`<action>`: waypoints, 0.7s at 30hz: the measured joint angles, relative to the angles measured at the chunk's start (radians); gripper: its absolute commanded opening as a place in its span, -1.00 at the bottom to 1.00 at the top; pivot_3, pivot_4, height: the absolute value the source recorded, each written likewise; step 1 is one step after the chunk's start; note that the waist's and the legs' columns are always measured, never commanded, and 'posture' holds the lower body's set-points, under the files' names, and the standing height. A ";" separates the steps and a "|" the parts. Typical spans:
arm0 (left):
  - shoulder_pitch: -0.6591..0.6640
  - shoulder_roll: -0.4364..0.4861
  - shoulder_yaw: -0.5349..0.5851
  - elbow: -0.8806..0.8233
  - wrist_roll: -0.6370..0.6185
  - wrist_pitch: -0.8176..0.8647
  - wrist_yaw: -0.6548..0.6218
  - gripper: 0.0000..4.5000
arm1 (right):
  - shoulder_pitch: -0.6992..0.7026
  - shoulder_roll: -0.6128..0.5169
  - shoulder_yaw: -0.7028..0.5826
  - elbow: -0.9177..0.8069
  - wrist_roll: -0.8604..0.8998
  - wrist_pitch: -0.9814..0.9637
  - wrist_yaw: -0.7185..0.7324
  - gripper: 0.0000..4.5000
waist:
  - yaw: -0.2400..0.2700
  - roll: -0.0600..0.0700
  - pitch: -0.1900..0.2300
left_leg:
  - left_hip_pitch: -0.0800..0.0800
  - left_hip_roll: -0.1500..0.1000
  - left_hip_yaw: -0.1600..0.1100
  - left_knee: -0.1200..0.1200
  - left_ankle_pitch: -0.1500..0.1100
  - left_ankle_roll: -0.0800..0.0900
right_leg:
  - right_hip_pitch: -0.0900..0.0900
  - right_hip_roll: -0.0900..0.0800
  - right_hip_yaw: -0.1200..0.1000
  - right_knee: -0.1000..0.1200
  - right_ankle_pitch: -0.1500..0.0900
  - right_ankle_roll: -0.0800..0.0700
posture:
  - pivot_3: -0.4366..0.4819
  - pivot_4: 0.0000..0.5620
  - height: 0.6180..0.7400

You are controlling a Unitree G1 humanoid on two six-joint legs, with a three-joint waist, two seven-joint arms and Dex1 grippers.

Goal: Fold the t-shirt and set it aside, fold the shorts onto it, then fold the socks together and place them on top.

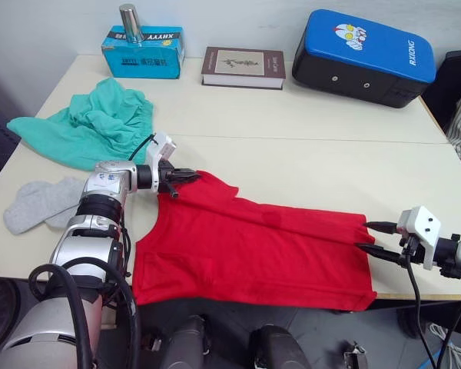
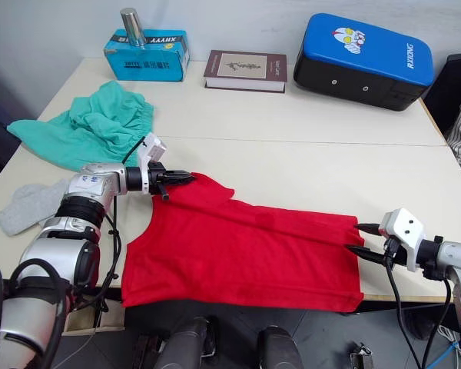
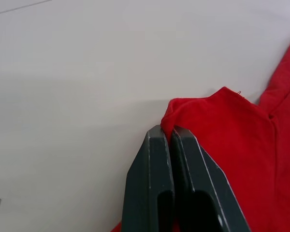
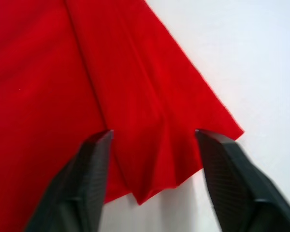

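Place: looking like an office or lab room set up for testing.
Bench point(image 1: 307, 146): pale plain top, standing against a bare white wall.
At 12 o'clock: a hardcover book point(image 1: 243, 67) is lying beside a blue tissue box point(image 1: 143, 51).
At 1 o'clock: a blue-and-black hard case point(image 1: 363, 55) is sitting.

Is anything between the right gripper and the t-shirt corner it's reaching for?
Nothing visible. The right gripper is open, its fingers straddling the t-shirt corner on the bare table. The left gripper is shut on the far shoulder.
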 measured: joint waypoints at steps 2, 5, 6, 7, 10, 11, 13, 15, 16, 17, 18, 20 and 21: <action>0.008 0.000 0.000 0.000 0.000 -0.001 0.000 -1.00 | 0.000 0.000 0.000 0.012 -0.003 0.001 0.002 -0.66 | 0.001 0.000 0.000 | 0.000 0.000 0.000 0.000 0.000 0.000 | 0.000 0.000 0.000 0.000 0.000 0.000 | -0.05 -0.47 1.00; 0.008 0.000 0.004 -0.012 -0.007 -0.009 -0.006 -1.00 | -0.001 0.000 0.000 0.020 -0.009 0.000 0.007 -1.00 | 0.001 0.000 0.000 | 0.000 0.000 0.000 0.000 0.000 0.000 | 0.000 0.000 0.000 0.000 0.000 0.000 | -0.05 -0.47 1.00; 0.009 0.000 0.009 -0.021 -0.012 -0.013 -0.012 -1.00 | -0.001 0.000 0.000 0.021 -0.011 -0.001 0.008 -1.00 | 0.001 0.000 0.000 | 0.000 0.000 0.000 0.000 0.000 0.000 | 0.000 0.000 0.000 0.000 0.000 0.000 | -0.05 -0.47 1.00; 0.009 0.000 0.013 -0.030 -0.017 -0.020 -0.015 -1.00 | -0.001 0.000 0.000 0.024 -0.012 -0.003 0.008 -1.00 | 0.001 0.000 0.000 | 0.000 0.000 0.000 0.000 0.000 0.000 | 0.000 0.000 0.000 0.000 0.000 0.000 | -0.05 -0.47 1.00; 0.023 0.008 0.048 -0.058 -0.052 -0.077 -0.037 -1.00 | -0.002 0.000 0.000 0.026 -0.012 -0.035 0.007 -1.00 | 0.000 0.000 0.000 | 0.000 0.000 0.000 0.000 0.000 0.000 | 0.000 0.000 0.000 0.000 0.000 0.000 | -0.05 -0.47 1.00; 0.030 0.012 0.060 -0.070 -0.063 -0.096 -0.042 -1.00 | 0.000 0.000 -0.001 0.025 -0.012 -0.047 0.006 -1.00 | -0.002 0.000 0.000 | 0.000 0.000 0.000 0.000 0.000 0.000 | 0.000 0.000 0.000 0.000 0.000 0.000 | -0.05 -0.47 1.00; 0.054 0.020 0.081 -0.091 -0.082 -0.145 -0.058 -1.00 | 0.015 0.000 -0.007 0.018 -0.012 -0.075 0.002 -1.00 | -0.002 0.000 0.000 | 0.000 0.000 0.000 0.000 0.000 0.000 | 0.000 0.000 0.000 0.000 0.000 0.000 | -0.05 -0.47 1.00; 0.093 0.022 0.099 -0.123 -0.100 -0.203 -0.074 -1.00 | 0.038 0.000 -0.018 0.012 -0.011 -0.114 -0.004 -1.00 | -0.001 0.000 0.000 | 0.000 0.000 0.000 0.000 0.000 0.000 | 0.000 0.000 -0.001 0.000 0.000 0.000 | -0.05 -0.47 1.00; 0.119 0.022 0.107 -0.144 -0.110 -0.234 -0.081 -1.00 | 0.047 0.001 -0.024 0.011 -0.012 -0.139 -0.009 -1.00 | -0.001 0.000 0.000 | 0.000 0.000 0.000 0.000 0.000 0.000 | 0.000 0.000 -0.001 -0.001 0.000 0.000 | -0.05 -0.47 1.00; 0.148 0.021 0.117 -0.165 -0.120 -0.268 -0.087 -1.00 | 0.060 0.003 -0.034 0.010 -0.013 -0.178 -0.018 -1.00 | -0.001 0.000 0.000 | 0.000 0.000 0.000 0.000 0.000 0.000 | 0.001 0.000 -0.001 -0.001 0.000 0.000 | -0.05 -0.47 1.00; 0.181 0.021 0.127 -0.189 -0.131 -0.305 -0.095 -1.00 | 0.071 0.007 -0.043 0.010 -0.014 -0.213 -0.028 -1.00 | -0.001 0.000 0.000 | 0.000 0.000 0.000 0.000 0.000 0.000 | 0.001 0.000 -0.001 -0.001 0.000 0.000 | -0.05 -0.47 1.00; 0.230 0.021 0.136 -0.222 -0.149 -0.378 -0.114 -1.00 | 0.085 0.016 -0.048 0.011 -0.016 -0.267 -0.043 -1.00 | -0.001 0.000 0.000 | 0.000 0.000 0.000 0.000 0.000 0.000 | 0.001 0.000 -0.001 -0.001 0.000 0.000 | -0.05 -0.47 1.00; 0.249 0.020 0.138 -0.238 -0.154 -0.417 -0.121 -1.00 | 0.093 0.023 -0.049 0.011 -0.017 -0.295 -0.052 -1.00 | 0.000 0.000 0.000 | 0.000 0.000 0.000 0.000 0.000 0.000 | 0.002 0.000 -0.001 -0.002 0.000 0.000 | -0.05 -0.47 1.00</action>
